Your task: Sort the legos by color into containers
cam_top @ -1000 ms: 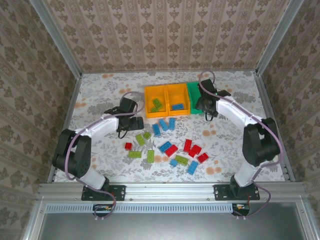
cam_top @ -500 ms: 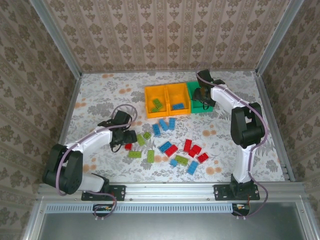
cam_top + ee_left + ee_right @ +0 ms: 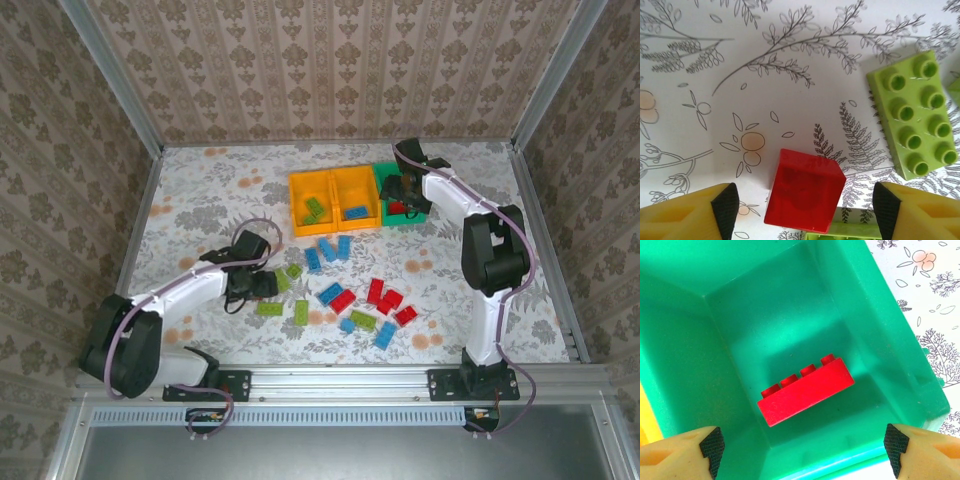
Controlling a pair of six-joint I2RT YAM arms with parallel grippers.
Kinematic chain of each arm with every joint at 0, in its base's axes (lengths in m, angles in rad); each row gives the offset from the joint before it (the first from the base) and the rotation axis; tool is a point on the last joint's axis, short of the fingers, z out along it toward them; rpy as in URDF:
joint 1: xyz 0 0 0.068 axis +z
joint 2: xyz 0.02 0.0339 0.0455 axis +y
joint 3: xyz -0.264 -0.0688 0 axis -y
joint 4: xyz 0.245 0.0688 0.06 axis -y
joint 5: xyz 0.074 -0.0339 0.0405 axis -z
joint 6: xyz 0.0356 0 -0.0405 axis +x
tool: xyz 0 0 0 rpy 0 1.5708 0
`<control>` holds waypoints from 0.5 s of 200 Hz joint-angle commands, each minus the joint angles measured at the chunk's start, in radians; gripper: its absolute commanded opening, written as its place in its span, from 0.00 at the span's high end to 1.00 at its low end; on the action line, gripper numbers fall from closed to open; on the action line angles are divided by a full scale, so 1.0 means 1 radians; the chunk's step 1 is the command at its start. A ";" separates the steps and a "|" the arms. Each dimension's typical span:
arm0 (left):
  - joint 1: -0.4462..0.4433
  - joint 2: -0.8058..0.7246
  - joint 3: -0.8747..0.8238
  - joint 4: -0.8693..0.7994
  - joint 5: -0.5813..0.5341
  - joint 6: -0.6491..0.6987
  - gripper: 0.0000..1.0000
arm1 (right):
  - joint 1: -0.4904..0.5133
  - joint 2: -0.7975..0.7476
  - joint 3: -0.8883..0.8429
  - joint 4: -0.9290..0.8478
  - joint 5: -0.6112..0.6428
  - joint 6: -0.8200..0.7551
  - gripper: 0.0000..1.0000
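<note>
- Top view: I saw the left gripper (image 3: 255,287) low over the loose legos (image 3: 345,295) on the table (image 3: 200,200). The right gripper (image 3: 405,195) hung above the green bin (image 3: 385,171), beside the orange bins (image 3: 330,172).
- Left wrist: its fingers (image 3: 725,207) stood apart around a small red brick (image 3: 805,190), with gaps on both sides, gripping nothing. A lime brick (image 3: 912,115) lay nearby.
- Right wrist: jaws were wide and empty, and a long red brick (image 3: 807,390) lay on the green bin's floor.
</note>
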 commanded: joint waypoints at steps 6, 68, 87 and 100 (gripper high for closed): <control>-0.007 0.051 0.011 0.007 0.011 0.020 0.33 | 0.001 -0.101 -0.035 -0.006 0.020 0.001 0.13; -0.008 0.105 0.034 0.023 0.008 0.018 0.53 | -0.050 -0.163 -0.104 0.024 0.150 -0.092 0.17; -0.008 0.105 0.037 0.027 0.009 0.015 0.60 | -0.076 -0.127 -0.104 0.045 0.189 -0.151 0.27; -0.008 0.103 0.041 0.025 0.006 0.015 0.63 | -0.096 -0.096 -0.094 0.045 0.177 -0.179 0.31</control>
